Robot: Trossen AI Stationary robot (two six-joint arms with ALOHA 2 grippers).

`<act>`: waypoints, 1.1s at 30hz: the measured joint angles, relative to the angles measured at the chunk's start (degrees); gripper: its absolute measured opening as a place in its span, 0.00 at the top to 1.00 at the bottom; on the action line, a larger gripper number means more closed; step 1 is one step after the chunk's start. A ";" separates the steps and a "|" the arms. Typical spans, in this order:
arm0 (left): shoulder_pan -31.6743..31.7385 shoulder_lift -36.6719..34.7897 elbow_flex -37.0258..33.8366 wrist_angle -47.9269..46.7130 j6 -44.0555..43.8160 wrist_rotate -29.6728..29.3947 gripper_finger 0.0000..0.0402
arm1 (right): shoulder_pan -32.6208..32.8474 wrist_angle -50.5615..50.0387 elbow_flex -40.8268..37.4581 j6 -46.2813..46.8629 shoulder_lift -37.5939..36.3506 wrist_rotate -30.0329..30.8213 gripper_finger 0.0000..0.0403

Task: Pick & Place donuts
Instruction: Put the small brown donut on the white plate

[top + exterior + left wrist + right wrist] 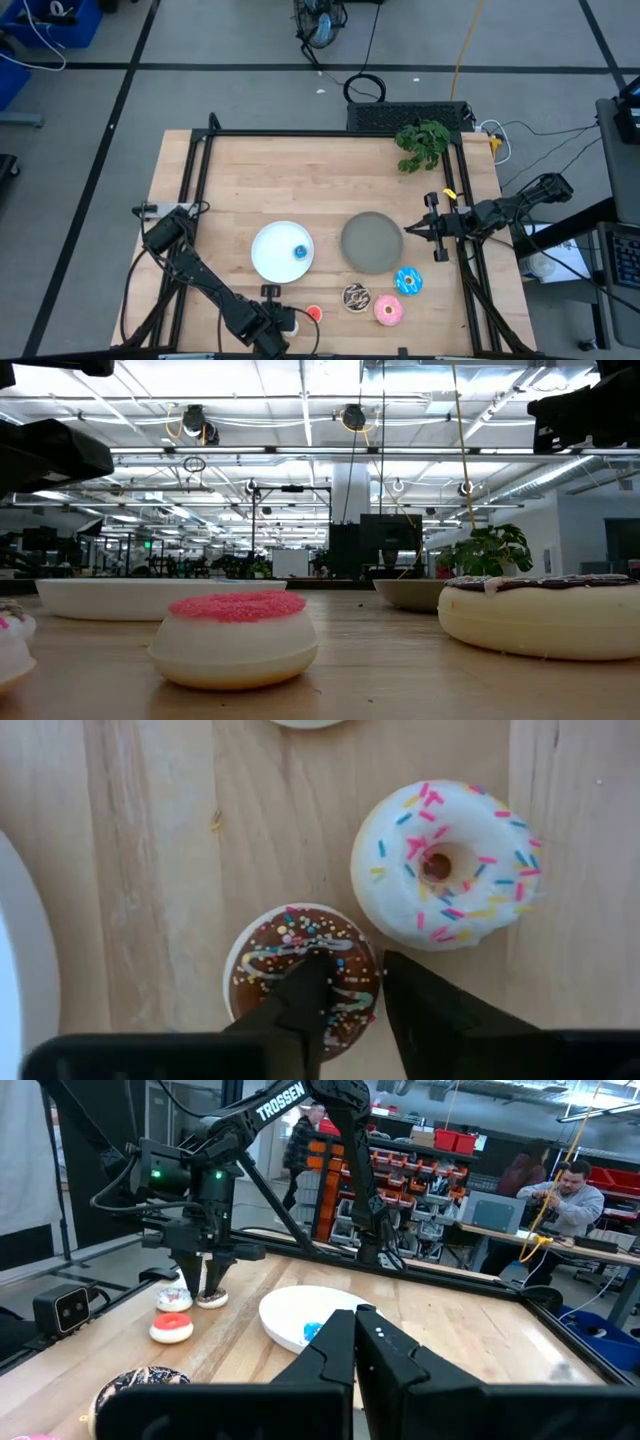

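My left gripper (279, 322) is low at the table's near edge, closing on the mini brown donut (300, 975), which lies on the wood. The pink-white mini donut (445, 865) lies flat beside it and the red mini donut (313, 313) to its right. A blue mini donut (299, 251) lies on the white plate (270, 255). The brown striped (355, 297), pink (388, 310) and blue (408, 281) larger donuts lie near the grey plate (372, 242). My right gripper (415, 230), shut, hovers by that plate's right rim. My left gripper comes from above, pointing down. One finger (305, 982) stands over the mini brown donut's middle, the other (410, 995) outside its rim, with the ring's wall (366, 982) between them. The donut lies flat on the table.
A potted plant (422, 143) stands at the table's far right corner. A black frame rail (300, 133) runs round the tabletop. Bare wood lies between the plates and the far edge. People show in the room beyond the table in the right wrist view.
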 joint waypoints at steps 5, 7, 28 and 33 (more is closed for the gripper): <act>0.08 -1.74 -0.15 -2.62 0.08 1.01 0.92 | 0.00 0.02 0.00 -0.08 -0.01 0.01 1.00; 0.34 -2.58 -0.24 -3.79 -0.53 1.44 0.97 | 0.00 0.02 0.00 -0.10 -0.01 0.00 1.00; 11.41 -24.28 -0.33 -30.35 2.12 -10.02 0.96 | 0.00 0.29 0.00 -0.24 -0.01 0.00 1.00; 18.80 -24.49 -2.19 -27.21 10.34 -10.49 0.98 | 0.00 0.67 0.00 -0.25 0.01 0.00 1.00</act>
